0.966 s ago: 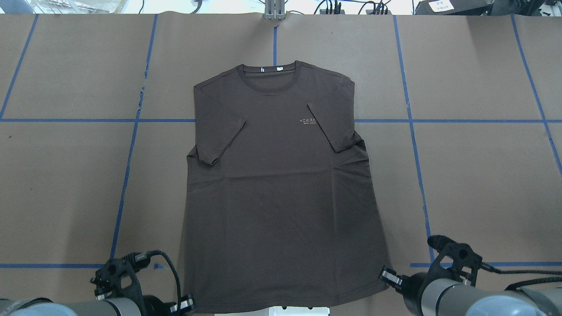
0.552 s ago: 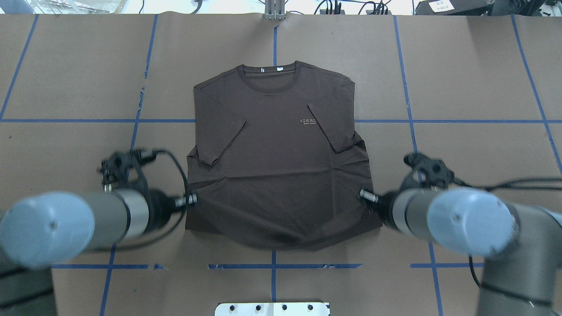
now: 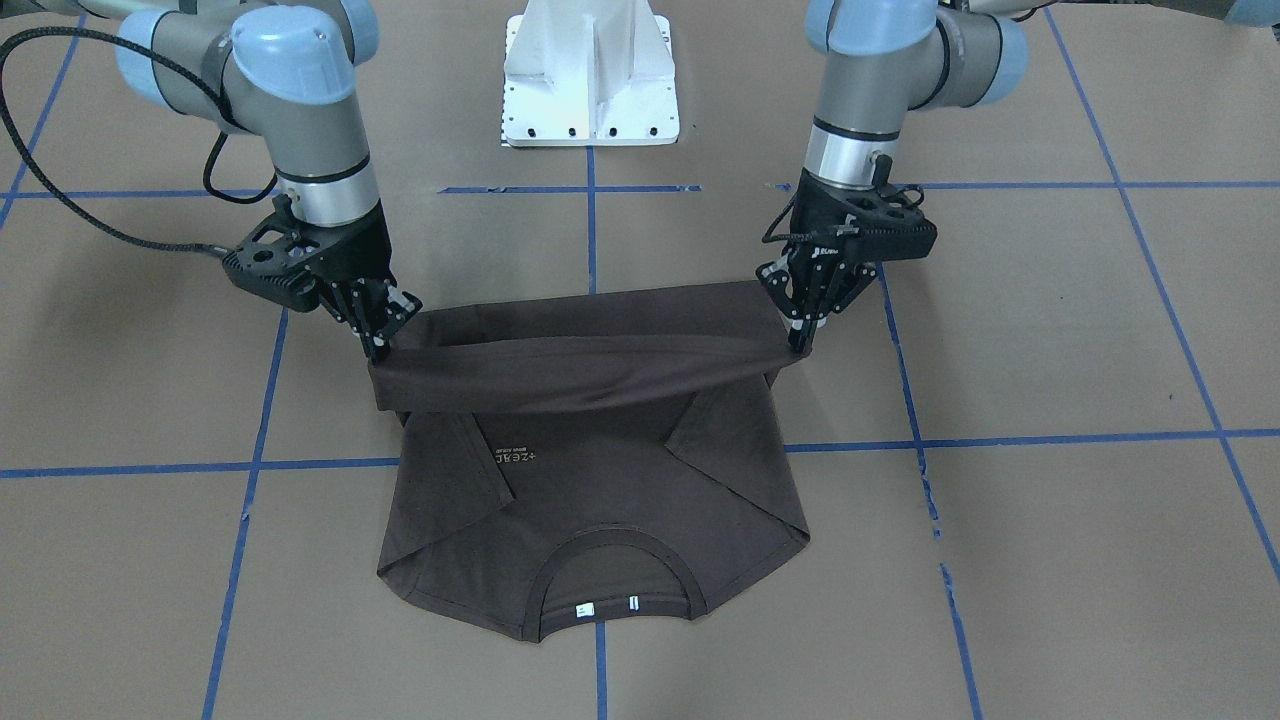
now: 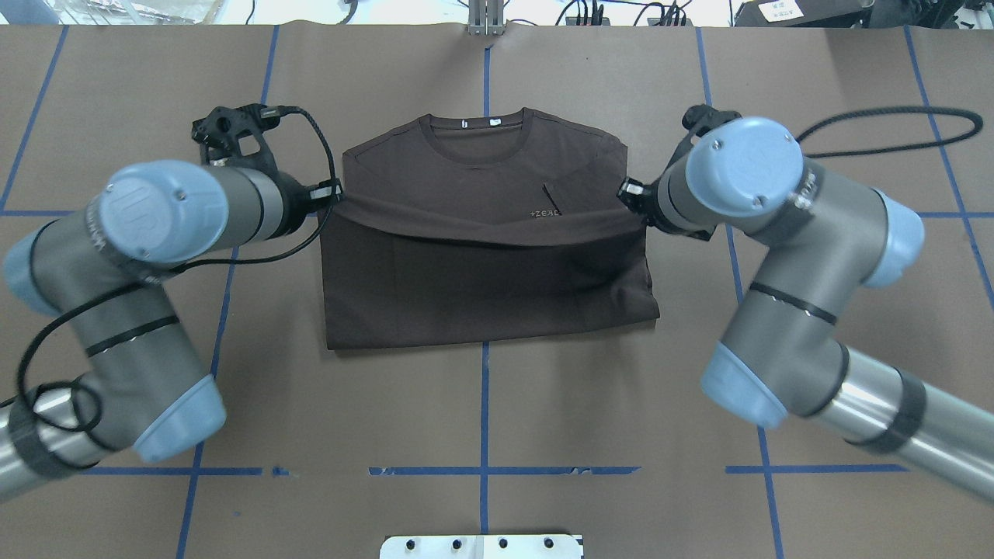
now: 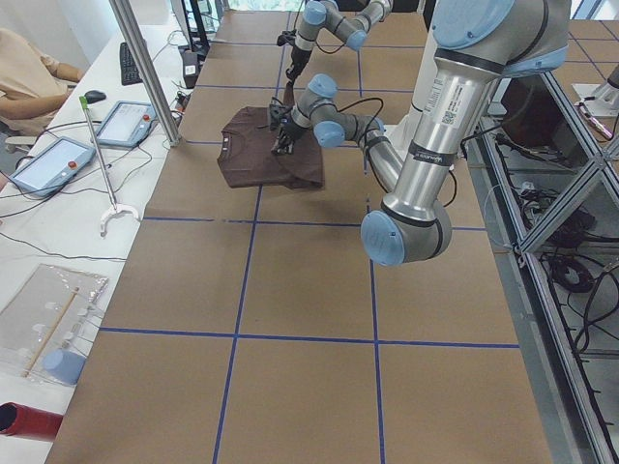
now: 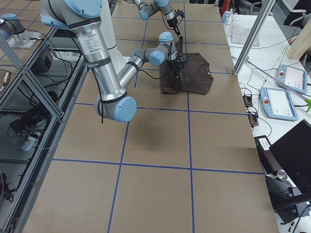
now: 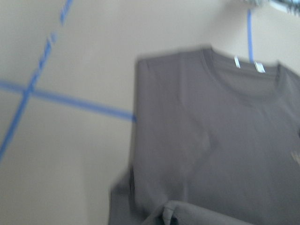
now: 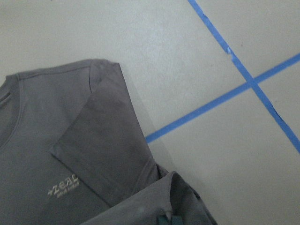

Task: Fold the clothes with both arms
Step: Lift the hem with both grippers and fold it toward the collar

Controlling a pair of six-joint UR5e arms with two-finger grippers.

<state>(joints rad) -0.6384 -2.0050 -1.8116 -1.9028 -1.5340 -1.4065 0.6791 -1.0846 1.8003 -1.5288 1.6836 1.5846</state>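
Observation:
The dark brown T-shirt [image 4: 481, 279] lies flat with its collar [image 4: 475, 132] at the far side and both sleeves folded inward. Its bottom hem [image 3: 590, 365] is lifted and stretched between both grippers over the chest, next to the pale logo [image 4: 545, 213]. My left gripper [image 4: 335, 194] is shut on the hem's left corner; in the front-facing view it [image 3: 800, 340] is on the right. My right gripper [image 4: 626, 191] is shut on the other corner, also seen front-facing [image 3: 378, 345]. The lower body of the shirt lies doubled over. White neck labels [image 3: 585, 608] show.
The white pedestal base [image 3: 590, 80] stands at the near table edge. Blue tape lines [image 4: 481, 470] grid the brown table cover. A metal post [image 4: 485, 19] stands at the far edge. Tablets [image 6: 279, 102] and an operator's arm are beside the table.
Both arms have moved from the near edge toward the collar, carrying the hem up and over the shirt body. The lower half now lies folded over; the hem covers the sleeves' tips.

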